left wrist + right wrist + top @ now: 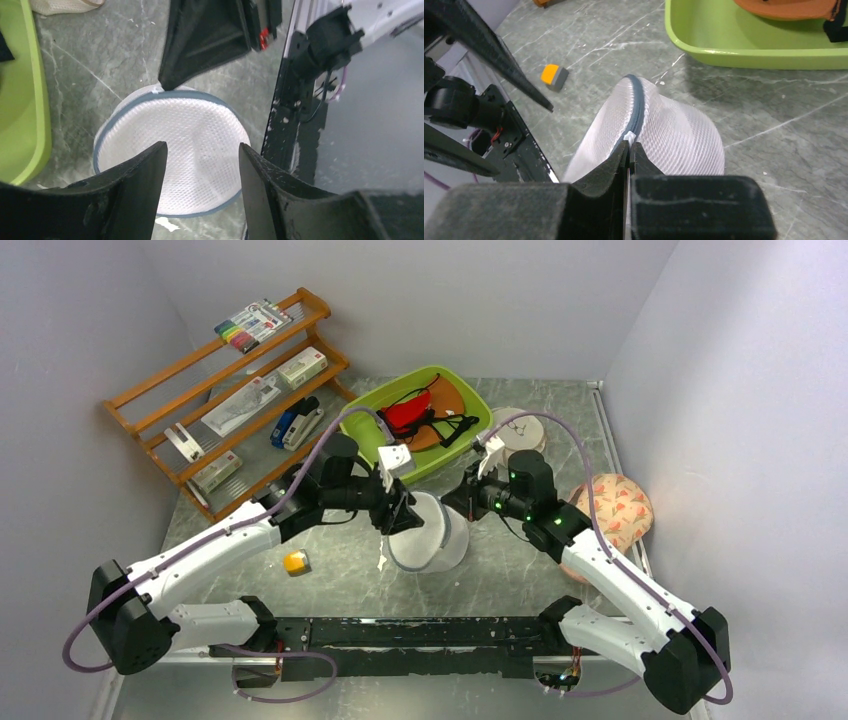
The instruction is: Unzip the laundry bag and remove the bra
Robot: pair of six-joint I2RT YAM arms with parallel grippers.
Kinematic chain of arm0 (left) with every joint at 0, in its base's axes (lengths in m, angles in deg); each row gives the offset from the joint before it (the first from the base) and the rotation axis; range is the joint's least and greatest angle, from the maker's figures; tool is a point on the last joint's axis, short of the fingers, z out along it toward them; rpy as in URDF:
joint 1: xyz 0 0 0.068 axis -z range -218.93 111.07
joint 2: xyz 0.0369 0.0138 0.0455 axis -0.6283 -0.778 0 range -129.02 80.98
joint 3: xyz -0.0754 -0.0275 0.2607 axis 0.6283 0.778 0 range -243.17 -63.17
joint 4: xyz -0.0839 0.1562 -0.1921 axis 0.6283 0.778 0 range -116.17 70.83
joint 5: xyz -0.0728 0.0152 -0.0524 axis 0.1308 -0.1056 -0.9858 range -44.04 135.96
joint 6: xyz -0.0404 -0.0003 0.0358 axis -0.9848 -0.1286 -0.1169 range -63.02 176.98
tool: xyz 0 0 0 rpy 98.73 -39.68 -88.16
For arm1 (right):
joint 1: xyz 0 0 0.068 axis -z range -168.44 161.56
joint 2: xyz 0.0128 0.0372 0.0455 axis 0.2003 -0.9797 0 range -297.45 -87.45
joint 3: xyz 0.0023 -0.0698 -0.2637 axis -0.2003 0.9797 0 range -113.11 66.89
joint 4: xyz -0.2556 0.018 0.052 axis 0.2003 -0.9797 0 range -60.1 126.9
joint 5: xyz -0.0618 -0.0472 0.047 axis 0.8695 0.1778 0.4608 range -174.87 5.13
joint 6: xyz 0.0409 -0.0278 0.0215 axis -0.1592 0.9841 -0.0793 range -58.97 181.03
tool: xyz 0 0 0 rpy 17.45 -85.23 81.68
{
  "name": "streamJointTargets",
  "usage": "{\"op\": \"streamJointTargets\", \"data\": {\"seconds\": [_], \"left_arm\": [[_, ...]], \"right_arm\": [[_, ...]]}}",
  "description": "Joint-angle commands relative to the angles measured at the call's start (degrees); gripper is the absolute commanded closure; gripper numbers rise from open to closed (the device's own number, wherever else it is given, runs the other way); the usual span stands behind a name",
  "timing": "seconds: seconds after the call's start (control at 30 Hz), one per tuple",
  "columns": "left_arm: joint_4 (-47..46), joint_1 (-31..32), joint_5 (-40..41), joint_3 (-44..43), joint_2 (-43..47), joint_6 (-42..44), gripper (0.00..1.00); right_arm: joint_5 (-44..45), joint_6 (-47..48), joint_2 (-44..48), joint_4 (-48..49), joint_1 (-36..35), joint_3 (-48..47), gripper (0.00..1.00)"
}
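Right gripper (629, 145) clamped on the white zipper tab (629, 136) at the rim of the laundry bag (428, 535); left gripper (202, 150), jaws spread, angled down over the bag; green tray (734, 47) just behind it.

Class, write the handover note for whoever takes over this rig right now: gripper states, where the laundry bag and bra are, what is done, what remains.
Left gripper: open, poised at the mesh dome of the laundry bag, not gripping.
Right gripper: shut on the white zipper pull at the bag's rim.
Bag: mid-table between the grippers, zipper apparently closed. The bra: not visible.
Done: pull grasped. Remaining: unzip, take the bra out.
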Motion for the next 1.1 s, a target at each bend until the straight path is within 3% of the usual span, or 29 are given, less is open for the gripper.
{"op": "streamJointTargets", "data": {"seconds": [0.0,0.17,0.37,0.6,0.7,1.07], "left_arm": [[-1.4,-0.2,5.7,-4.6,-1.6,-14.8,0.34],[1.4,0.1,6.4,-7.0,-6.4,-24.2,0.3],[-4.8,4.5,8.4,-4.5,-7.9,-32.2,0.28],[1.9,10.1,21.6,-9.9,-12.8,-32.6,0.39],[3.9,10.4,24.4,-10.4,-13.6,-32.3,0.45],[8.7,10.5,30.3,-12.5,-16.7,-29.2,0.51]], "right_arm": [[-3.4,-0.4,1.5,3.8,0.0,1.2,1.0],[-2.9,-0.1,0.7,3.6,-0.1,0.8,1.0],[-3.1,-0.5,1.6,4.2,-0.3,0.9,1.0],[-4.2,-1.6,2.9,5.1,-0.4,1.7,1.0],[-4.2,-1.7,3.6,4.9,-0.5,2.1,1.0],[-6.3,-3.3,5.9,5.4,-0.7,3.9,1.0]]}}
